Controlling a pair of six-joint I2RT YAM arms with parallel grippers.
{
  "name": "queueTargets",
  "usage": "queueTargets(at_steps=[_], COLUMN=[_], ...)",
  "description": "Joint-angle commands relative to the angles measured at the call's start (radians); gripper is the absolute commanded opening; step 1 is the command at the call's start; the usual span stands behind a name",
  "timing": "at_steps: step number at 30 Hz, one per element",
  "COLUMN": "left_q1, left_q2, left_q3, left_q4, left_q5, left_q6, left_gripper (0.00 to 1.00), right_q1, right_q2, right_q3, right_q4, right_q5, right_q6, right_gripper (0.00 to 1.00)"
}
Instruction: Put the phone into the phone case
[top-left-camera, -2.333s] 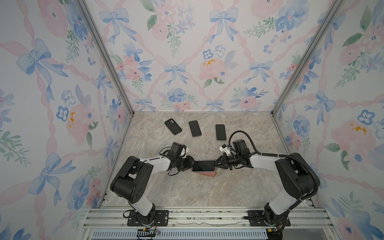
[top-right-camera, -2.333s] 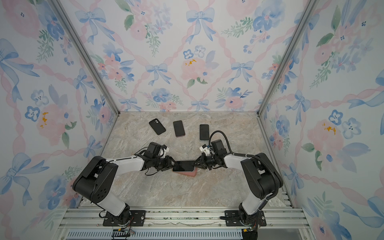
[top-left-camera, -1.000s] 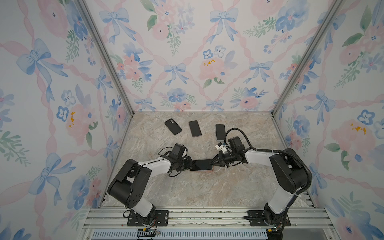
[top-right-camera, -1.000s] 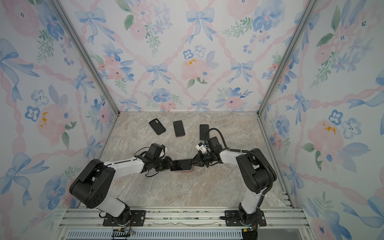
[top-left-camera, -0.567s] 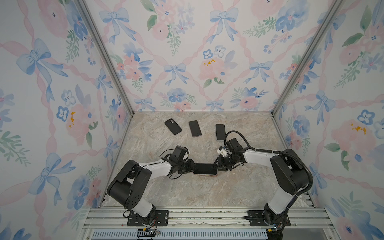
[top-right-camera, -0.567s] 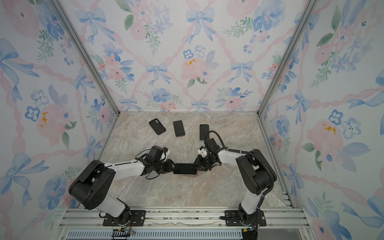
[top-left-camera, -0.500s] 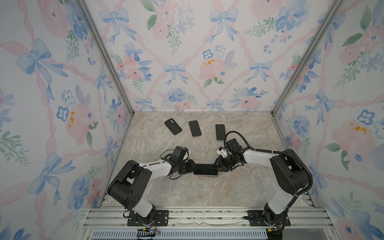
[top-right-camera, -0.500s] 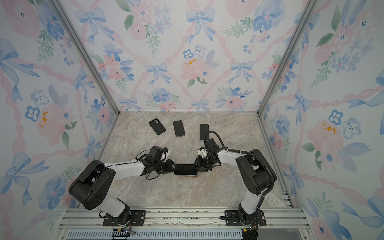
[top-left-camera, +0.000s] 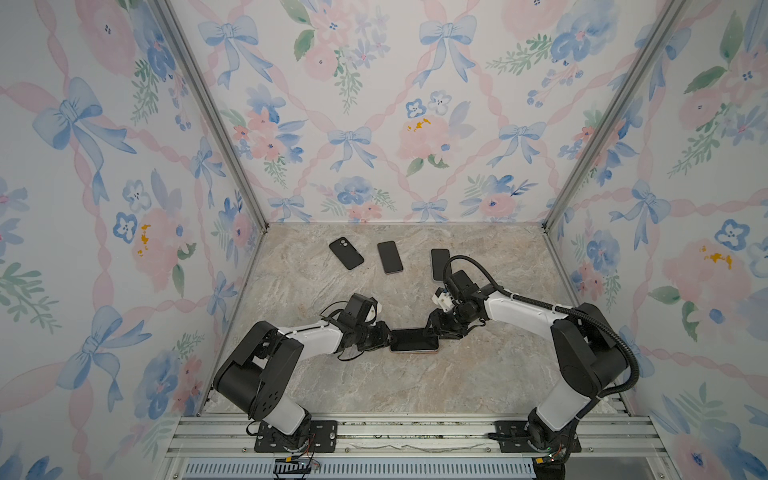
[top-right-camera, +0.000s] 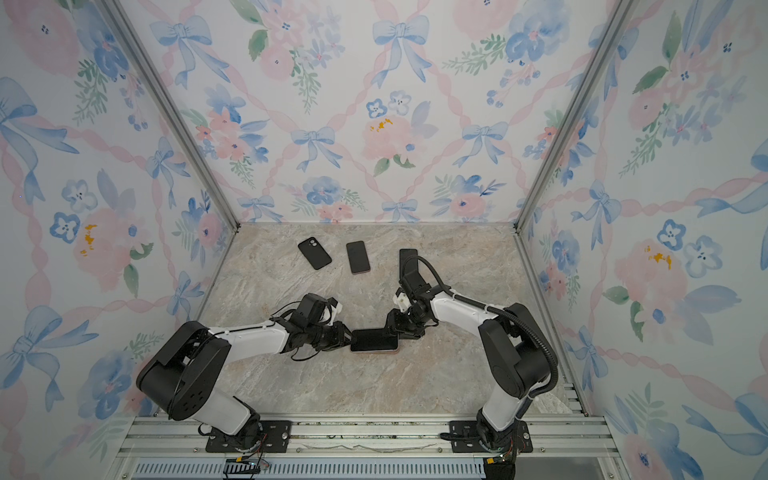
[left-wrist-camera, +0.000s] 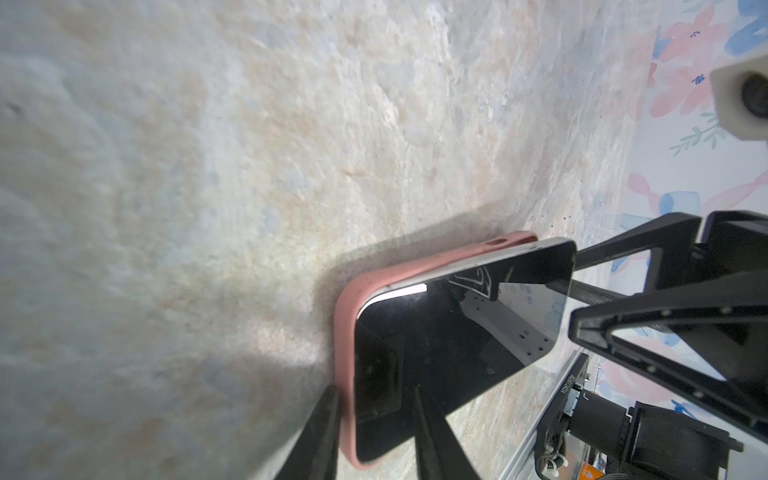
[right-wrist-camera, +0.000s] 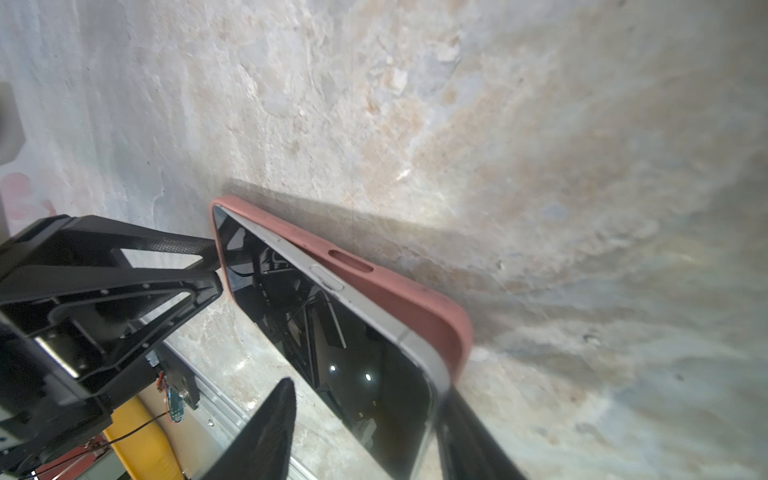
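Right pincer (right-wrist-camera: 366, 385) opened, phone (right-wrist-camera: 316, 316) tilted in pink case (right-wrist-camera: 395, 295)

The black-screened phone (top-left-camera: 414, 340) is lying screen-up at frame centre, sitting half-seated, one long edge raised, in the pink phone case (right-wrist-camera: 415, 307).

**Nothing legible here**

I can read no word, brand or number in any view. The dark-screened phone (left-wrist-camera: 449, 345) shows only reflections. Small white print on a black mounting plate on the silver aluminium rail (left-wrist-camera: 567, 384), at six o'clock of the marbled tabletop (top-left-camera: 374, 382), is too blurred to read.
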Motion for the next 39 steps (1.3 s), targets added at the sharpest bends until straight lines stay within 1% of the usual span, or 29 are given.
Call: queueTargets(at_steps=[1, 6, 10, 13, 16, 19, 22, 26, 31, 39], left_q1=[0.003, 0.017, 0.02, 0.015, 0.01, 0.006, 0.0, -0.008, 0.011, 0.005], left_q2=[-0.03, -0.026, -0.007, -0.022, -0.044, -0.034, -0.012, -0.003, 0.035, 0.079], left_q3=[-0.003, 0.004, 0.053, 0.069, 0.059, 0.061, 0.071, 0.068, 0.096, 0.15], left_q4=[-0.028, -0.086, -0.151, -0.168, -0.168, -0.166, -0.167, -0.167, -0.188, -0.188], left_q5=[0.007, -0.027, -0.037, -0.029, -0.019, 0.008, 0.014, 0.006, -0.042, -0.048], left_q6=[0.01, 0.04, 0.068, 0.068, 0.06, 0.064, 0.064, 0.06, 0.079, 0.092], left_gripper=[0.31, 0.29, 0.3, 0.31, 0.34, 0.37, 0.37, 0.34, 0.33, 0.27], right_q1=[0.03, 0.072, 0.09, 0.116, 0.129, 0.13, 0.13, 0.13, 0.13, 0.122], right_q2=[-0.008, 0.007, -0.016, -0.069, -0.107, -0.125, -0.114, -0.087, -0.065, -0.058], right_q3=[0.051, 0.118, 0.14, 0.109, 0.053, 0.006, -0.01, -0.017, -0.02, -0.042], right_q4=[-0.115, -0.221, -0.254, -0.243, -0.207, -0.148, -0.114, -0.094, -0.066, -0.038], right_q5=[0.096, 0.219, 0.281, 0.348, 0.39, 0.368, 0.337, 0.307, 0.283, 0.263], right_q6=[-0.04, -0.071, -0.079, -0.076, -0.073, -0.061, -0.055, -0.049, -0.039, -0.025], right_gripper=[0.57, 0.6, 0.6, 0.59, 0.57, 0.53, 0.52, 0.51, 0.51, 0.51])
